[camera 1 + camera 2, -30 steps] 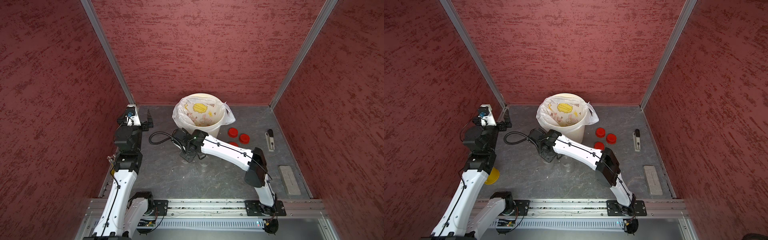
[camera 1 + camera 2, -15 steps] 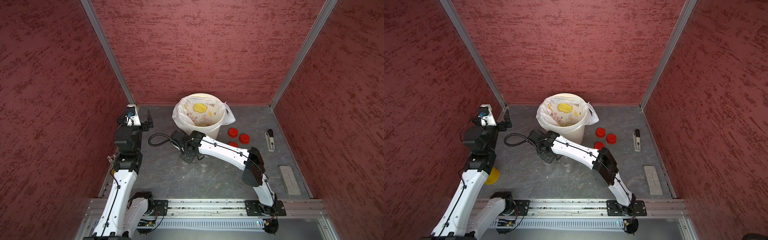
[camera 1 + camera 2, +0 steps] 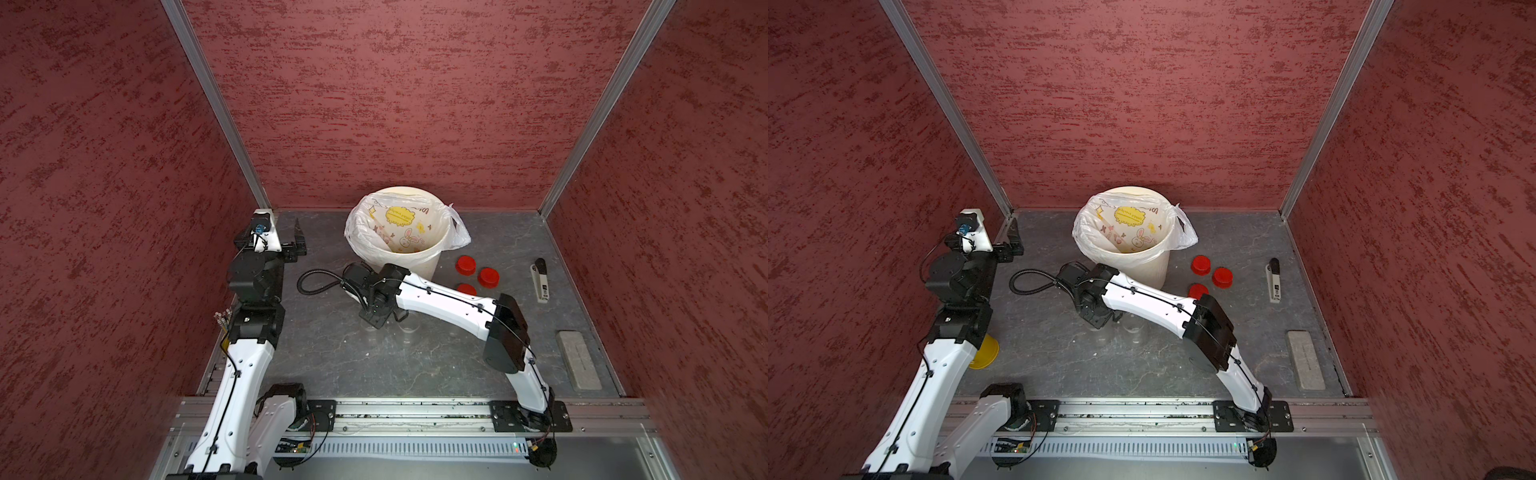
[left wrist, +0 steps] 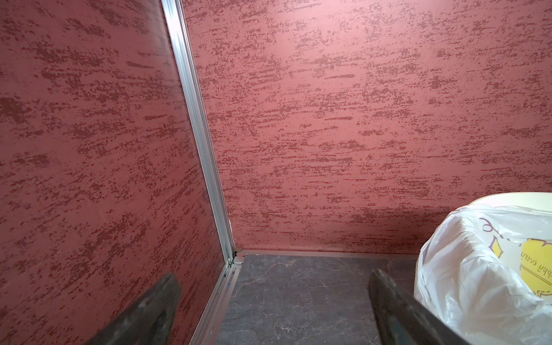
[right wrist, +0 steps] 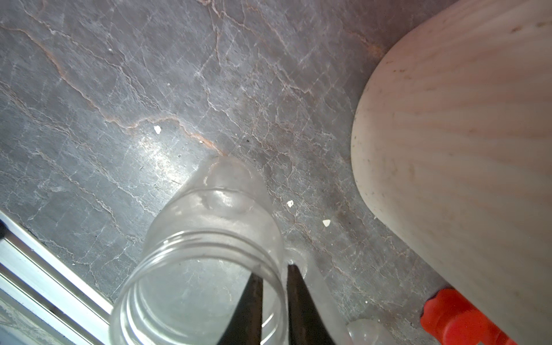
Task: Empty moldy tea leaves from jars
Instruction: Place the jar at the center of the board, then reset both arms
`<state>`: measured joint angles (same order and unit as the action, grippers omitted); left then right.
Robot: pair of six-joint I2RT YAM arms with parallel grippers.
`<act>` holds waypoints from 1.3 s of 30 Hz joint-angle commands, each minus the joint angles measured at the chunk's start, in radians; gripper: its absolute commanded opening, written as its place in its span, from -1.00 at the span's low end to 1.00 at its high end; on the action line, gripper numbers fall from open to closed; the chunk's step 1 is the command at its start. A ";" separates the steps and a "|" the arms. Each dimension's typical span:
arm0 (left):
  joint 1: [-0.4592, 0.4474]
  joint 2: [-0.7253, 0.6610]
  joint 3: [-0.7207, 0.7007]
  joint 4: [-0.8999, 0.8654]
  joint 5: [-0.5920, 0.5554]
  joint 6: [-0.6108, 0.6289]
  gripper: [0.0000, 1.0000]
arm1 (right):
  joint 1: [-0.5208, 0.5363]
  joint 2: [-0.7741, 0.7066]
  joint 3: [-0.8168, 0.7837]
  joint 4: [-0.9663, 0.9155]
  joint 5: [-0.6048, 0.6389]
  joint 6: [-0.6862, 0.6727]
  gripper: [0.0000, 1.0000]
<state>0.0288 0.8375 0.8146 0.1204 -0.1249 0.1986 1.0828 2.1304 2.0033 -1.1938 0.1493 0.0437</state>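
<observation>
An uncapped clear jar point(image 5: 209, 239) stands upright on the grey table, and it looks empty. My right gripper point(image 5: 274, 270) sits astride its rim, one finger inside and one outside. The jaws are a little apart and the inner finger is off the wall. In both top views the wrist hides this gripper point(image 3: 376, 322) above the faint jars point(image 3: 409, 328) point(image 3: 1133, 328). A second clear jar point(image 5: 316, 298) stands right beside the first. Three red caps point(image 3: 465, 264) lie loose by the bin. The moldy tea leaves are out of view. My left gripper point(image 4: 274, 276) point(image 3: 296, 241) hangs open and empty near the back left corner.
The cream bin point(image 3: 428, 266) with its white bag stands just behind the right wrist, close in the right wrist view point(image 5: 463, 149). A stapler point(image 3: 540, 280) and a grey block point(image 3: 578, 359) lie at the right. A yellow cup point(image 3: 986, 353) sits behind the left arm. A black cable point(image 3: 316, 282) loops left of the right wrist.
My right wrist has sunk slightly toward the table with the jar, and its jaws have eased apart from the rim. The left arm has not moved.
</observation>
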 commanded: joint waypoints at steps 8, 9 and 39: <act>0.010 -0.004 0.006 -0.005 0.013 0.001 0.99 | 0.003 -0.023 0.000 0.039 -0.027 -0.003 -0.28; 0.009 -0.003 0.006 -0.005 0.015 0.002 0.99 | 0.004 -0.027 -0.001 0.041 -0.027 -0.002 -0.23; 0.042 -0.018 -0.012 0.043 0.111 -0.040 0.99 | -0.161 -0.646 -0.302 0.514 0.193 -0.041 0.98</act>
<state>0.0628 0.8345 0.8146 0.1314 -0.0490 0.1814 0.9619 1.5368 1.7473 -0.8127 0.3061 0.0097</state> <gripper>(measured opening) 0.994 0.989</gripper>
